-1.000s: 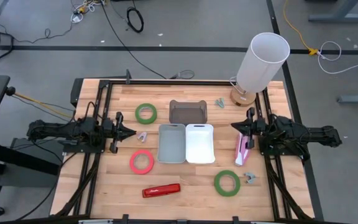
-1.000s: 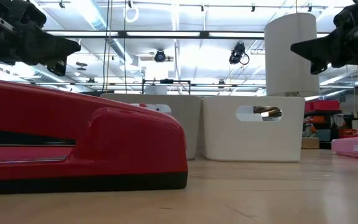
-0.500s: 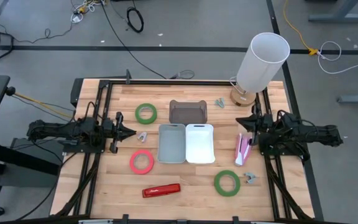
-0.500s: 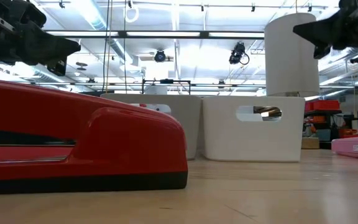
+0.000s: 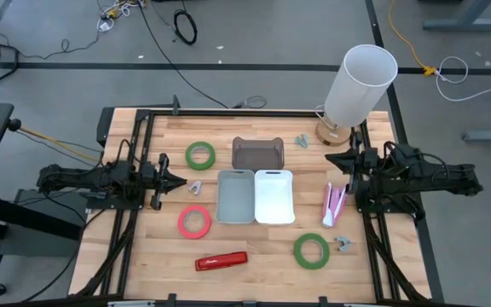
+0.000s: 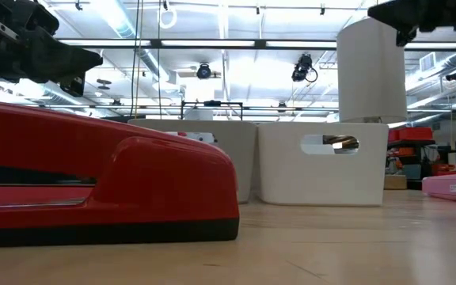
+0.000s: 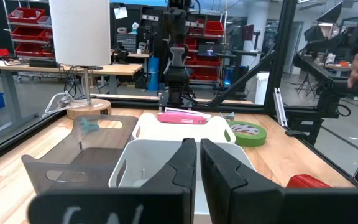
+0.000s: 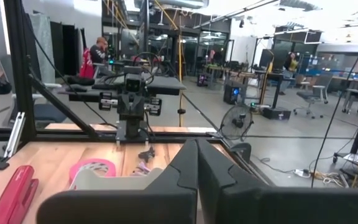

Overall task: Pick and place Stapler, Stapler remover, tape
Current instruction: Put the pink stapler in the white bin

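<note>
Both hands are pinched closed and empty: the left hand (image 5: 180, 181) near the grey bin (image 5: 235, 196), the right hand (image 5: 330, 157) above the pink stapler (image 5: 332, 205).

Bright overhead lights glare; close foreground blurred

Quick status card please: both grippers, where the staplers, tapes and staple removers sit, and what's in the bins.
left gripper: shut, empty, left of the bins
right gripper: shut, empty, near the lamp
red stapler: near edge of the table
pink stapler: right of the white bin
tapes: green tape, red tape, second green tape
staple removers, all on the table
grey bin, brown bin, white bin: look empty
</note>
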